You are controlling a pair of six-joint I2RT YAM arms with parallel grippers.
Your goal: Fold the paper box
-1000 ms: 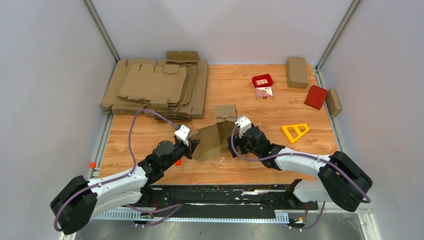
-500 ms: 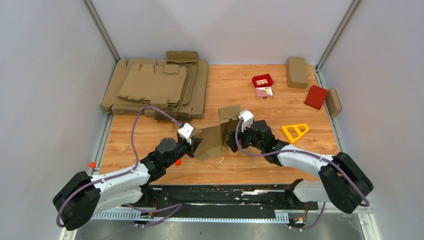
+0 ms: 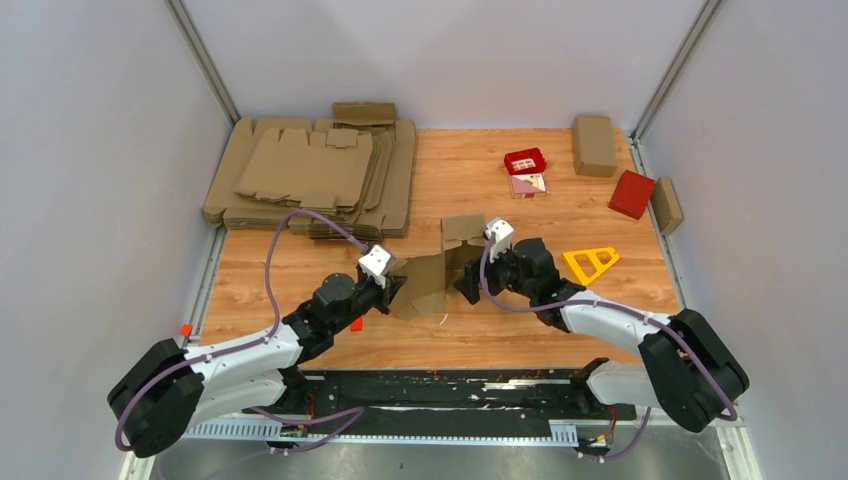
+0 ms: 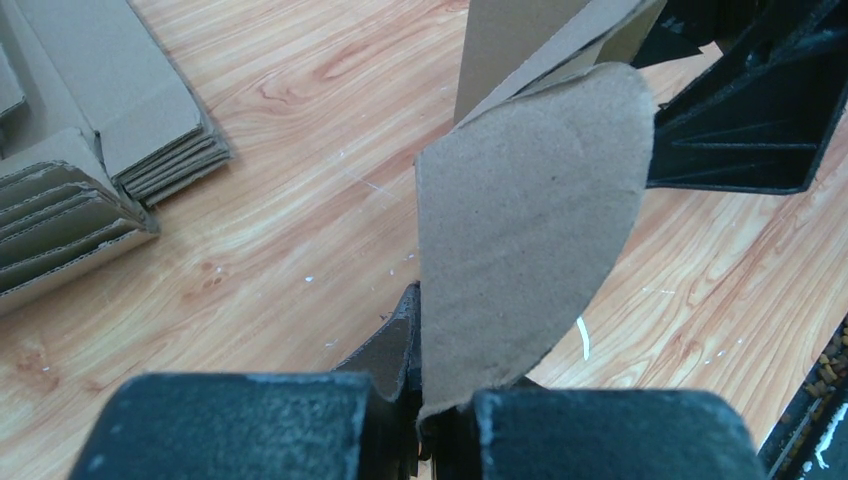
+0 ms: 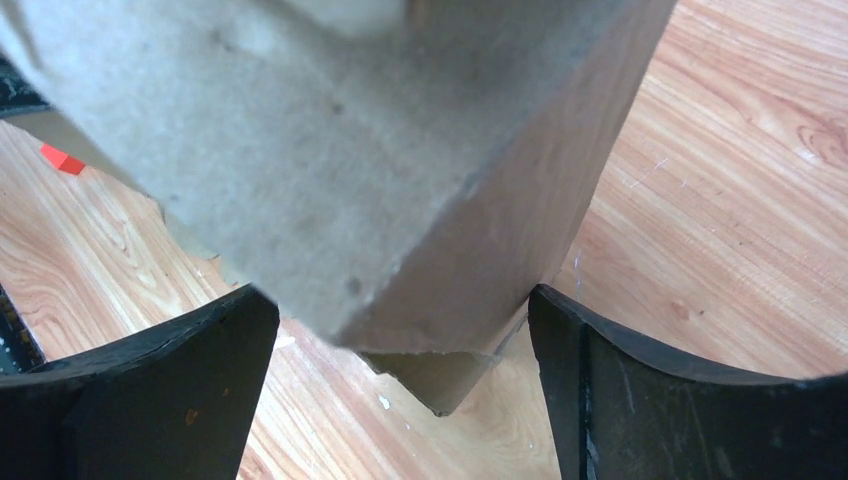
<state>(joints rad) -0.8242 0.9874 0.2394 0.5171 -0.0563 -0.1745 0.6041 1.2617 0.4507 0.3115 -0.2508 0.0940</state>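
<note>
The paper box [image 3: 432, 277] is a half-formed brown cardboard shell standing on the wooden table between my two grippers. My left gripper [image 3: 393, 291] is shut on its rounded flap [image 4: 530, 230], pinching the flap's lower edge at the jaws [image 4: 442, 425]. From the other side my right gripper [image 3: 470, 279] straddles the box's right end. In the right wrist view the box [image 5: 380, 150] fills the gap, and a corner dips between the wide-open fingers [image 5: 690, 410] of this gripper [image 5: 400, 350]. Whether the pads press the walls is unclear.
A stack of flat cardboard sheets [image 3: 310, 175] lies at the back left. Two red boxes [image 3: 525, 160] [image 3: 632, 193], two folded brown cartons [image 3: 594, 145] [image 3: 666, 205] and a yellow triangular frame [image 3: 590, 263] sit at the right. A small red piece [image 3: 356, 324] lies by the left arm.
Both grippers and the box shifted slightly right and away. The right gripper moved up along the box's right end, and the upper flap tilted.
</note>
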